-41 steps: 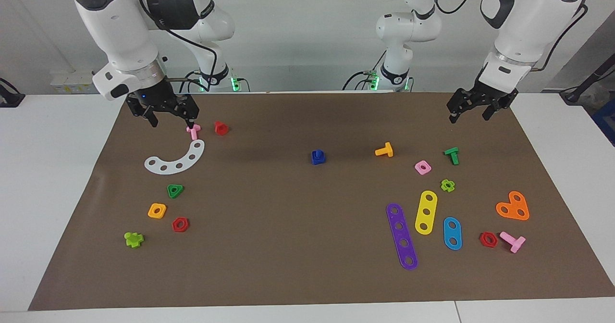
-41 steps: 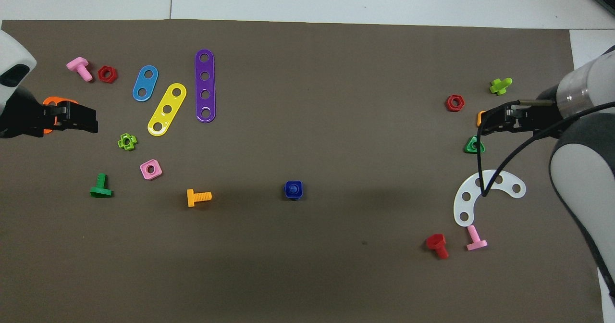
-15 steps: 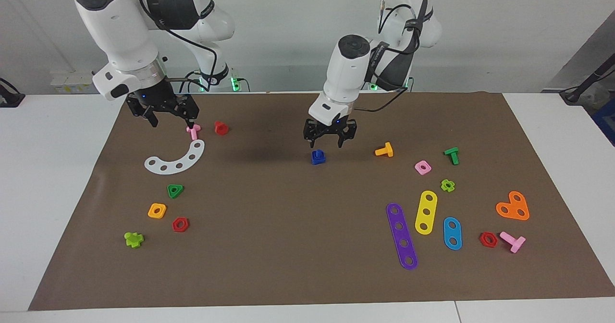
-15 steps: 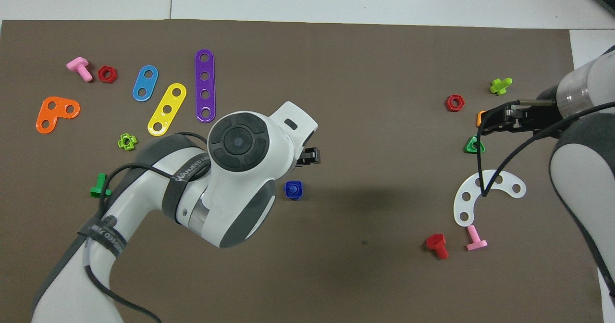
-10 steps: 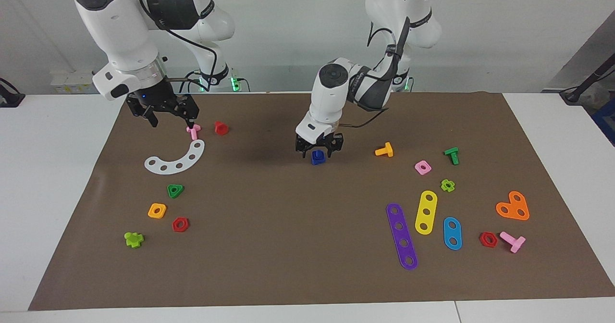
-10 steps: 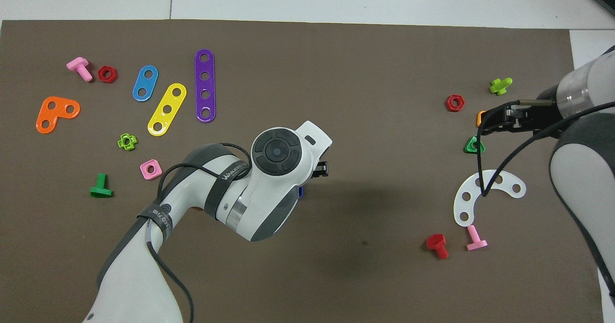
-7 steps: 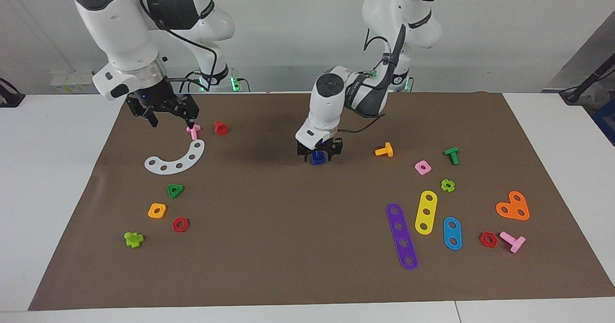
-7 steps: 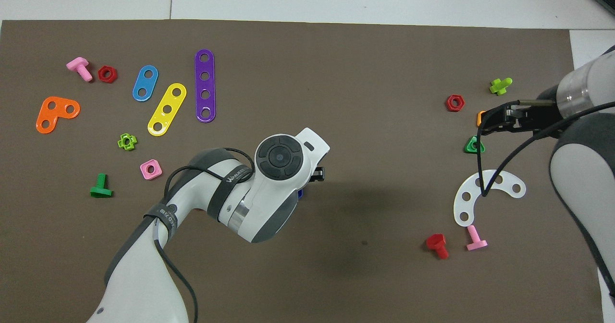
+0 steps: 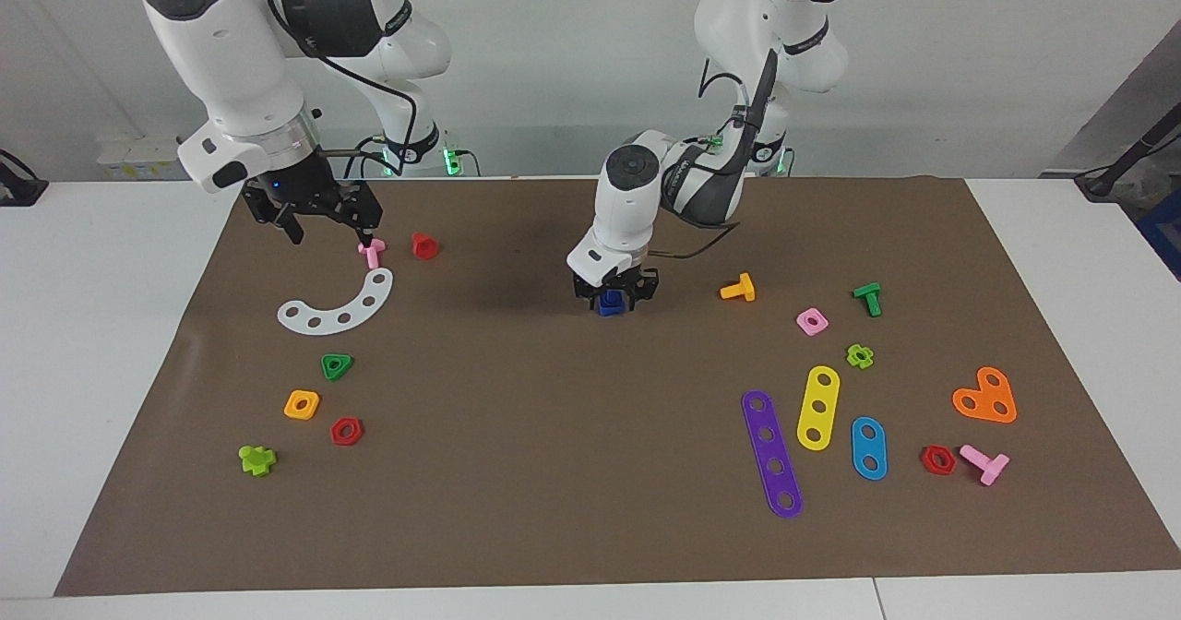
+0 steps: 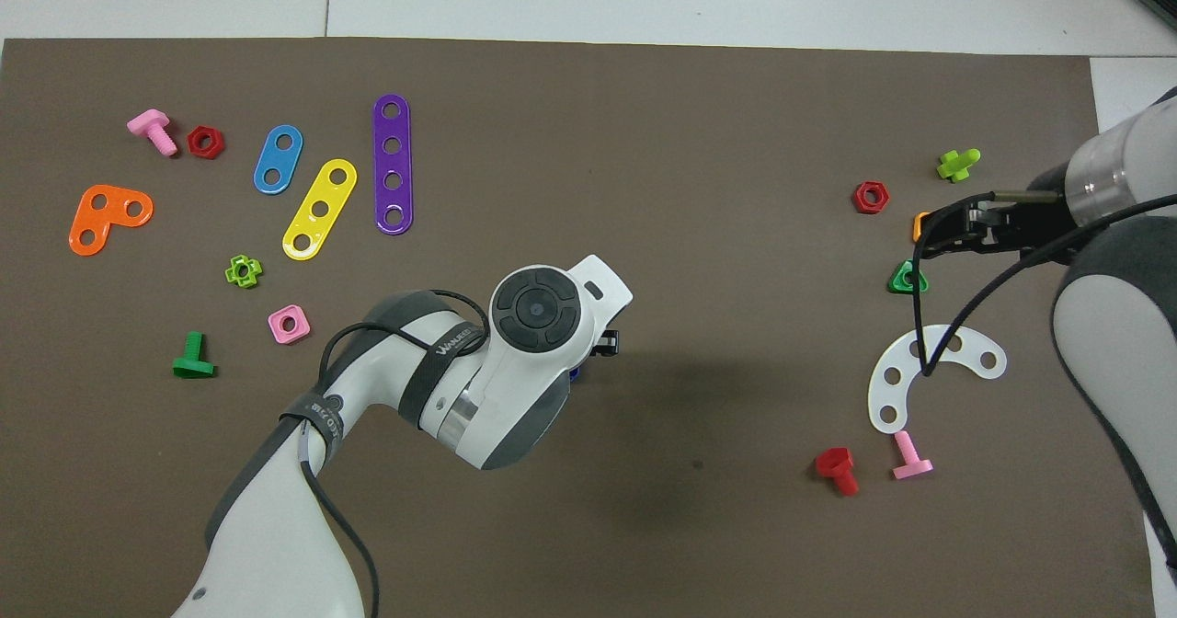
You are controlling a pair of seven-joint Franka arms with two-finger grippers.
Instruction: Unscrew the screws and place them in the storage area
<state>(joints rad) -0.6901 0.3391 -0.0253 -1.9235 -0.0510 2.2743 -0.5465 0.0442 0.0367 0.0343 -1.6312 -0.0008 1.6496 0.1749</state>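
Observation:
The blue bolt [image 9: 609,304] stands in its blue nut at the middle of the brown mat; only a sliver of it [image 10: 574,371] shows under the arm in the overhead view. My left gripper [image 9: 613,299] is down on it, with a finger on each side, still closing. My right gripper [image 9: 330,231] is open and empty and waits high over the mat beside a pink bolt [image 9: 372,253]. The storage area is at the right arm's end, around the white curved strip [image 9: 337,311], green triangle nut [image 9: 337,365], orange square nut [image 9: 302,404] and red hex nut [image 9: 346,431].
A red bolt [image 9: 424,245] lies beside the pink bolt. An orange bolt [image 9: 738,288], a pink square nut [image 9: 812,322] and a green bolt [image 9: 867,298] lie toward the left arm's end. Purple [image 9: 772,454], yellow [image 9: 818,407] and blue [image 9: 868,447] strips lie there, farther from the robots.
My left arm swung in from its end of the table to the middle, came down over the blue bolt and is starting to close its fingers on it. The right arm has not moved.

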